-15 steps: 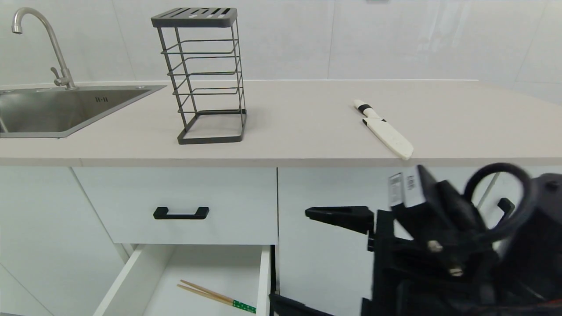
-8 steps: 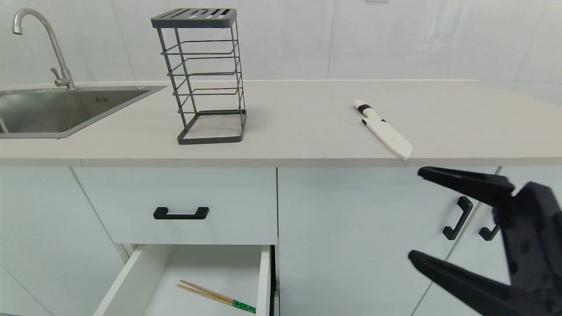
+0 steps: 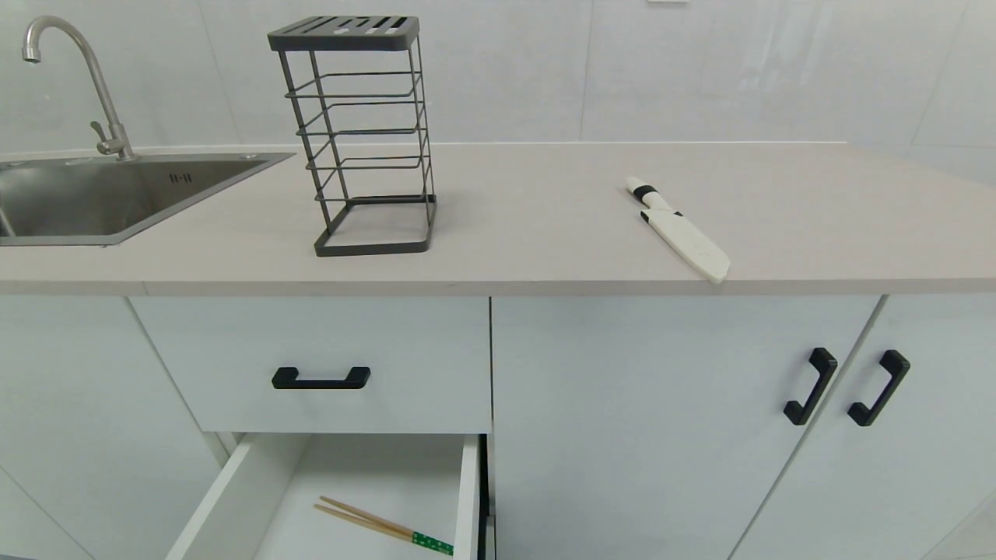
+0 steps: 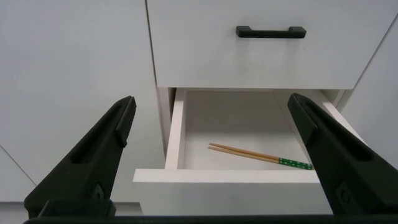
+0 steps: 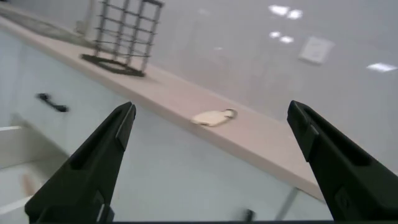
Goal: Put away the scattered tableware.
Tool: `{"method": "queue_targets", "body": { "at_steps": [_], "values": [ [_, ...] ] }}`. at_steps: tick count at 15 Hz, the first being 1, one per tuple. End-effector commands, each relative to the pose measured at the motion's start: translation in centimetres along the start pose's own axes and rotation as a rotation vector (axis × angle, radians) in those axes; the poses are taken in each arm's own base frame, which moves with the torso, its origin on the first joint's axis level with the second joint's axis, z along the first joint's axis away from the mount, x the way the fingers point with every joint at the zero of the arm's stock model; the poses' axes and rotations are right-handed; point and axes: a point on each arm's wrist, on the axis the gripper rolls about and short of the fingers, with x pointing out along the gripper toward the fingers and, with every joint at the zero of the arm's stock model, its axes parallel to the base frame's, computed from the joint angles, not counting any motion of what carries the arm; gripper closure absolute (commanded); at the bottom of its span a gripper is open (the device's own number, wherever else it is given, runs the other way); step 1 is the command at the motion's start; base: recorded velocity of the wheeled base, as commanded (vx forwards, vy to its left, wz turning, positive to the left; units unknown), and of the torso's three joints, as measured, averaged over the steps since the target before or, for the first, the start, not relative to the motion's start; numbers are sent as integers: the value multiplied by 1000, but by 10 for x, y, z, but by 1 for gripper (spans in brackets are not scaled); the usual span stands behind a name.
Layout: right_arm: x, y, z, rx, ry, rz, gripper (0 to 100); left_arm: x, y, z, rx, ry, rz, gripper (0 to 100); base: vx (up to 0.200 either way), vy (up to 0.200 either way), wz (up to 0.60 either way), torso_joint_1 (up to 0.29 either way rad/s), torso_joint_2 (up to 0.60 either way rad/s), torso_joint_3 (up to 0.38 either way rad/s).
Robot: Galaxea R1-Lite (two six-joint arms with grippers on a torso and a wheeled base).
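A white knife with a black band on its handle (image 3: 678,229) lies on the counter (image 3: 545,225) near the front edge, right of centre; it shows small in the right wrist view as the knife (image 5: 211,117). A pair of wooden chopsticks with green ends (image 3: 383,526) lies in the open lower drawer (image 3: 233,490), also seen as the chopsticks (image 4: 260,155) in the drawer (image 4: 175,130). My left gripper (image 4: 211,118) is open, held in front of that drawer. My right gripper (image 5: 211,124) is open, away from the counter, with nothing between its fingers.
A black wire rack (image 3: 354,132) stands on the counter left of centre. A steel sink (image 3: 93,194) with a tap (image 3: 85,78) is at the far left. A shut drawer (image 3: 320,378) sits above the open one. Two cabinet doors with black handles (image 3: 844,386) are at the right.
My right arm and gripper, which filled the lower right of the head view, have moved right out of it. The knife and chopsticks have not moved.
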Motion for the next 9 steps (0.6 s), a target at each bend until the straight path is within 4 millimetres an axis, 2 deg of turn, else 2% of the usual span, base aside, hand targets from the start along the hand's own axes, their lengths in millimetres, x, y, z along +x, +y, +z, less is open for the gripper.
{"method": "queue_targets", "body": {
  "at_steps": [1,2,4,7,9],
  "values": [
    [-44,30,-19,-146,-29,-194,0,0,0,0,1,1,0,0,0,0,0,0,0,0],
    [-51,36,-25,-139,-2,-211,0,0,0,0,2,2,0,0,0,0,0,0,0,0],
    [-50,35,-26,-95,11,-258,0,0,0,0,-1,1,4,0,0,0,0,0,0,0],
    [-56,36,-59,175,326,-486,0,0,0,0,-5,1,4,0,0,0,0,0,0,0],
    [-60,40,-71,227,447,-478,0,0,0,0,-10,1,6,0,0,0,0,0,0,0]
  ]
}}
